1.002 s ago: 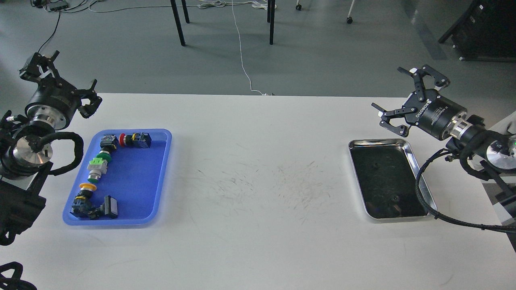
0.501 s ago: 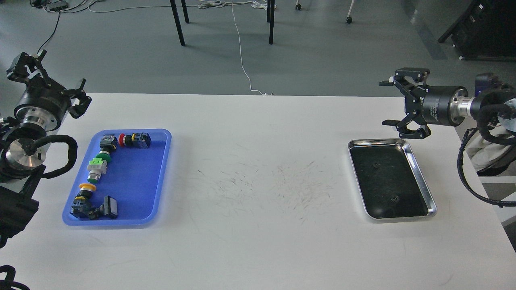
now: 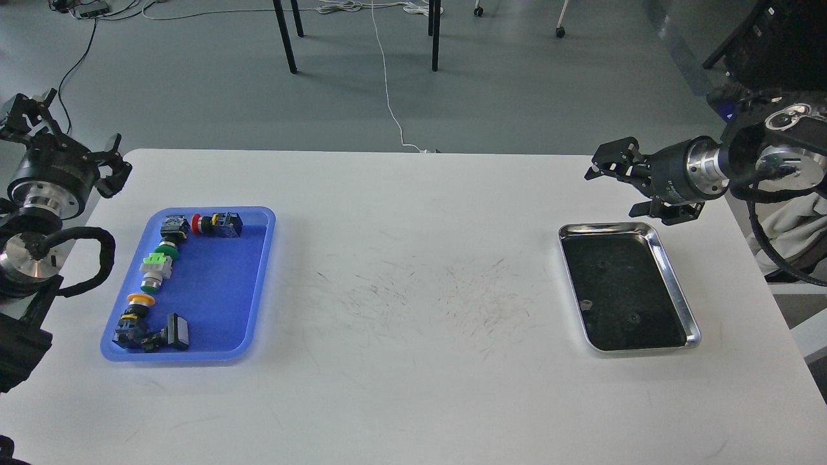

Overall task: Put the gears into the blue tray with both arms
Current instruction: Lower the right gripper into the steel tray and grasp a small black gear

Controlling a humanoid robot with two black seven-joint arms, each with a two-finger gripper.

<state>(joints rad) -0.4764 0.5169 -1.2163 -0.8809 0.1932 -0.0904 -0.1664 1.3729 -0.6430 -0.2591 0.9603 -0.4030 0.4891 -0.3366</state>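
The blue tray (image 3: 219, 290) lies at the table's left and holds several colourful-capped push-button switches (image 3: 157, 271) along its left side; I see no gears in it. Two tiny dark gears (image 3: 601, 266) (image 3: 634, 318) lie in the shiny steel tray (image 3: 673, 287) at the right. My left gripper (image 3: 68, 135) hangs beyond the table's far left corner, open and empty, apart from the blue tray. My right gripper (image 3: 625, 186) points mostly down, tilted left, above the steel tray's far end, open with nothing between its fingers.
The white table (image 3: 413, 361) shows fine dark scratches in the middle. A small pale speck (image 3: 586, 303) shows near the steel tray's left wall. Chair legs and a white cable (image 3: 387, 84) stand on the floor behind the table.
My right arm has moved down and its gripper has turned to point mostly down over the steel tray's far end. My left gripper has drifted left, away from the table.
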